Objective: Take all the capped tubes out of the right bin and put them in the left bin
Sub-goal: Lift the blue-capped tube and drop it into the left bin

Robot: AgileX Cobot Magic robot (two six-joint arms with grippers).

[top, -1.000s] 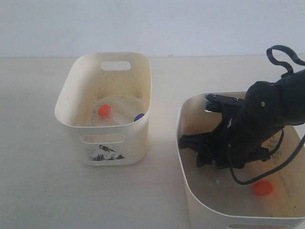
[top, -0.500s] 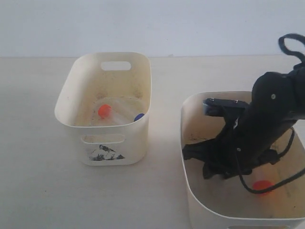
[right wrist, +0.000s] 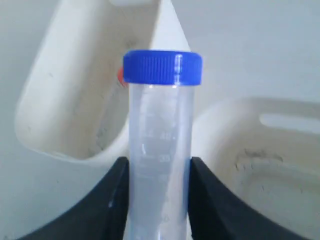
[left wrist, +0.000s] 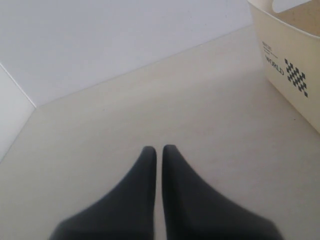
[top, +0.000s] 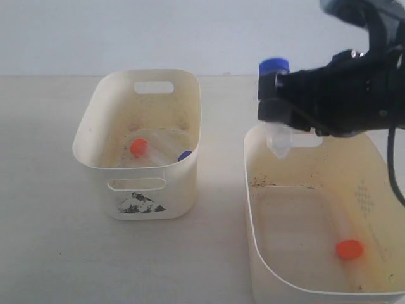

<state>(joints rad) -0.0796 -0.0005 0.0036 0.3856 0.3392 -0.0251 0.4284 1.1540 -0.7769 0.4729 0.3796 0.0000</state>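
My right gripper [top: 276, 109] is shut on a blue-capped tube [top: 276, 104], held upright above the far left corner of the right bin [top: 249, 190]. Its blue cap [right wrist: 162, 67] and clear body [right wrist: 159, 165] show between the black fingers [right wrist: 112, 200] in the right wrist view. An orange-capped tube [top: 348, 249] lies on the right bin's floor. In the left bin [top: 95, 111] lie an orange-capped tube [top: 139, 147] and a blue-capped one [top: 184, 154]. My left gripper [left wrist: 158, 149] is shut and empty over bare table; the exterior view does not show it.
A dark sticker [top: 140, 204] marks the left bin's front wall. In the left wrist view, a cream bin [left wrist: 295, 60] with printed lettering stands at the edge. The pale table [top: 44, 209] backs onto a white wall [top: 190, 31].
My right gripper has risen out of the right bin with the blue-capped tube and now hangs above its rim. The orange-capped tube on the floor is uncovered.
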